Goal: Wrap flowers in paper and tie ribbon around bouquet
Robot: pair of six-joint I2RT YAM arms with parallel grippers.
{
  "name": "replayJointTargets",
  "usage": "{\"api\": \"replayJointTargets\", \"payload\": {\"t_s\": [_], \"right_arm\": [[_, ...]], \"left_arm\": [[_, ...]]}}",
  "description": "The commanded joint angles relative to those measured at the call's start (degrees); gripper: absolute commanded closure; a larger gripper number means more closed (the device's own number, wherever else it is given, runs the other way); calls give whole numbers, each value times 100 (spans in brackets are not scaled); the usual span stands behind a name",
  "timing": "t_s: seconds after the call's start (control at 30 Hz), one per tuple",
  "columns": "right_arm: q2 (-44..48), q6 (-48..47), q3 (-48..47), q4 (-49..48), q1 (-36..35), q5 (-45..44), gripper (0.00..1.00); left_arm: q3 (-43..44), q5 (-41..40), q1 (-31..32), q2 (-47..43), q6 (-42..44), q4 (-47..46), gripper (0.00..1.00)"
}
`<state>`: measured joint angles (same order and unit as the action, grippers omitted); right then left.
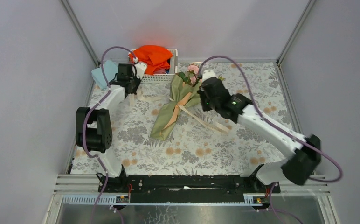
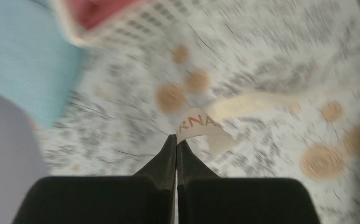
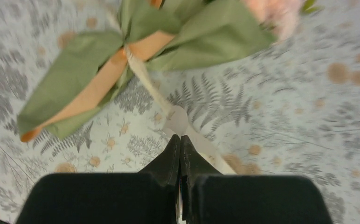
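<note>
The bouquet [image 1: 171,112], a cone of olive-green paper [image 3: 71,86] with a peach edge, lies on the patterned table with the pink flowers [image 1: 193,71] at its far end. The cream ribbon [image 1: 152,98] is wound round its waist. One end runs left to my left gripper [image 1: 132,97], and in the left wrist view that gripper [image 2: 176,138] is shut on the printed ribbon [image 2: 197,124]. The other ribbon [image 3: 143,77] end runs from the waist to my right gripper [image 3: 180,138], which is shut on it just right of the bouquet [image 1: 199,103]. A tail trails on past it.
A white basket [image 1: 157,78] holding a bright orange cloth [image 1: 152,57] stands at the back, just beyond the left gripper. A light-blue folded cloth [image 1: 99,74] lies to its left against the wall. Grey walls close in the table on three sides.
</note>
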<state>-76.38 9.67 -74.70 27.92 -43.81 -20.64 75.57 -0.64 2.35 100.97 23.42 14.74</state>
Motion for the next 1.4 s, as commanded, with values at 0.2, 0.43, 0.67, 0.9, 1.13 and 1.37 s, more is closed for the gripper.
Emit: {"api": "replayJointTargets", "payload": {"t_s": [0.2, 0.43, 0.67, 0.9, 1.13, 1.37], "right_arm": [[-2217, 330, 75, -1316, 1138, 2346, 100], [-3565, 458, -526, -1984, 1918, 2703, 100], [-3804, 366, -1509, -1431, 2361, 2644, 100], [-1680, 204, 546, -1275, 2847, 1295, 100], [-1010, -210, 568, 340, 3106, 150, 5], [194, -3919, 1143, -1312, 1074, 2631, 0]], "left_arm": [[-1624, 910, 1262, 174, 202, 511, 100], [-2031, 1356, 2590, -59, 267, 715, 100], [-1633, 1611, 3111, -504, 238, 1407, 100], [-358, 1073, 1850, -1216, 155, 2531, 100], [2871, 1669, 1844, -1374, -221, 4601, 100], [3737, 2137, 1883, -1571, -312, 5135, 100]]}}
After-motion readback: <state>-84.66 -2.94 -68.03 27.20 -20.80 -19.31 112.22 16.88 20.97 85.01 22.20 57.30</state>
